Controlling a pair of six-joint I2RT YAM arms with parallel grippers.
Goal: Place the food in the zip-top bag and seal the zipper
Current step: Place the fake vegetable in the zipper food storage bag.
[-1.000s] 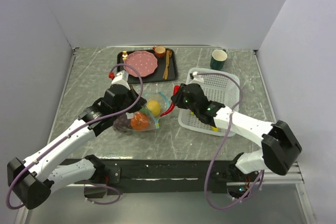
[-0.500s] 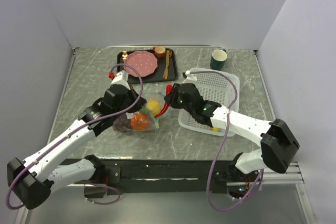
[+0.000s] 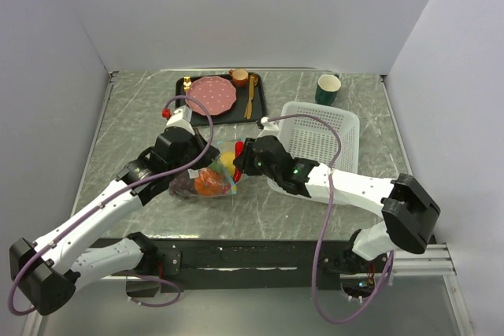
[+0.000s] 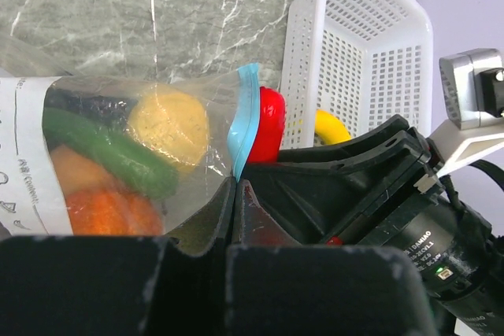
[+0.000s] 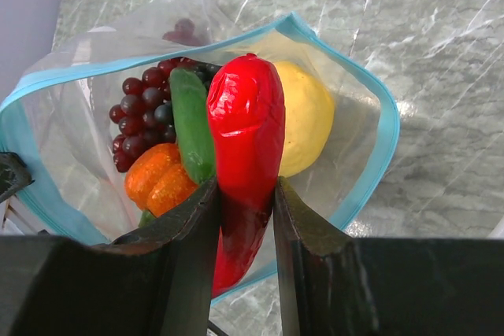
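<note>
The clear zip-top bag [image 3: 206, 184] lies in the middle of the table with its mouth open toward the right. My left gripper [image 4: 235, 194] is shut on the mouth edge at the teal-blue zipper [image 4: 242, 116]. Inside the bag are dark grapes [image 5: 142, 116], a lemon [image 5: 309, 116], a green vegetable [image 5: 189, 120] and an orange fruit [image 5: 157, 182]. My right gripper [image 5: 246, 186] is shut on a red chili [image 5: 246, 116], whose tip points into the open mouth. A yellow banana [image 4: 331, 125] lies in the basket.
A white mesh basket [image 3: 331, 135] stands right of the bag. At the back, a black tray [image 3: 175, 104] holds a pink plate [image 3: 211, 94], gold cutlery [image 3: 250, 96] and a small orange cup [image 3: 239, 78]. A green cup [image 3: 327, 88] stands at the back right.
My right gripper has carried the red chili left from beside the basket to the bag's open mouth. The left arm has held still on the bag.
</note>
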